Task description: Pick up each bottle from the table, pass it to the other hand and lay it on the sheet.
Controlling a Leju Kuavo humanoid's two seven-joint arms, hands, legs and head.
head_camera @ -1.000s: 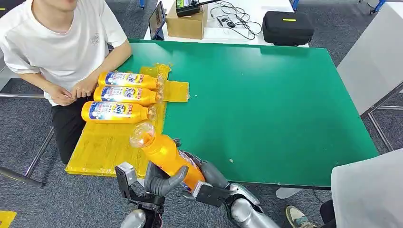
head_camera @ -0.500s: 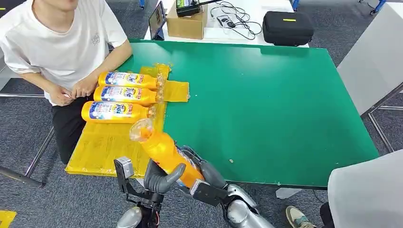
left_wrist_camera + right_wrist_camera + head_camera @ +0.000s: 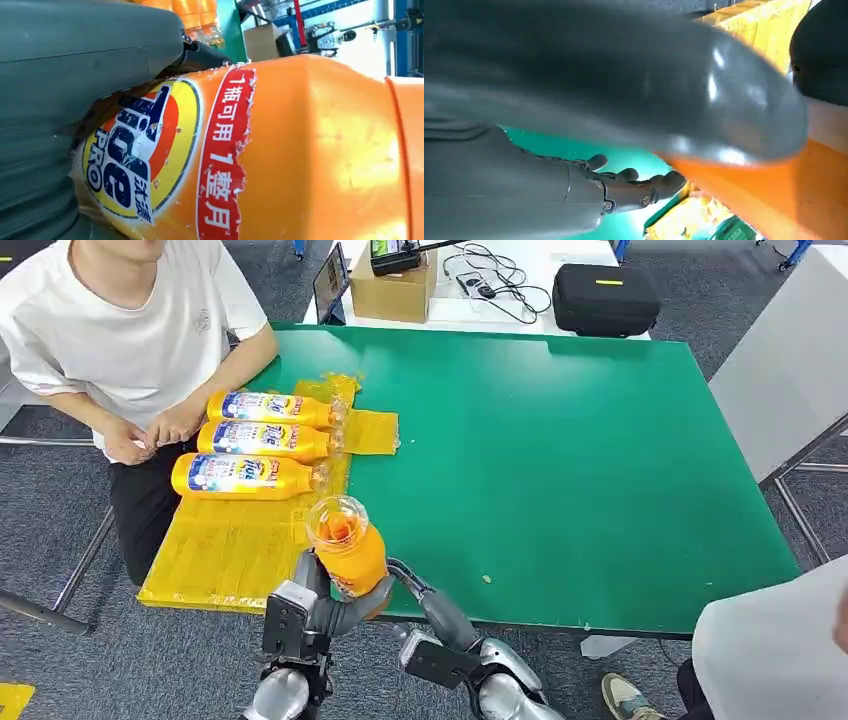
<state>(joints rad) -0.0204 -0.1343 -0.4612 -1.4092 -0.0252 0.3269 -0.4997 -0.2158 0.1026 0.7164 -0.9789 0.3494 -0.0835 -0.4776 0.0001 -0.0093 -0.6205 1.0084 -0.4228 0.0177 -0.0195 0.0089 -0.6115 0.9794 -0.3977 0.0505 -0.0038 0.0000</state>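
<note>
An orange detergent bottle (image 3: 345,545) with a clear cap stands nearly upright above the table's near edge, cap towards my head. My left hand (image 3: 330,610) grips it from below, thumb wrapped round the body; in the left wrist view its label (image 3: 150,160) lies against my thumb (image 3: 75,65). My right hand (image 3: 415,590) is just right of the bottle. In the right wrist view its fingers (image 3: 634,182) stretch out over the green table, off the bottle (image 3: 804,195). Three like bottles (image 3: 262,440) lie side by side on the yellow sheet (image 3: 230,550).
A seated person (image 3: 120,330) rests both hands at the sheet's far left edge. The green table (image 3: 560,460) spreads out to the right. Behind it stand a cardboard box (image 3: 392,290) and a black case (image 3: 605,298). Another person (image 3: 770,650) is at lower right.
The bottle has swung from a slant up to nearly upright and moved slightly right. My right hand is still open near it and has barely moved; the left hand now carries it alone.
</note>
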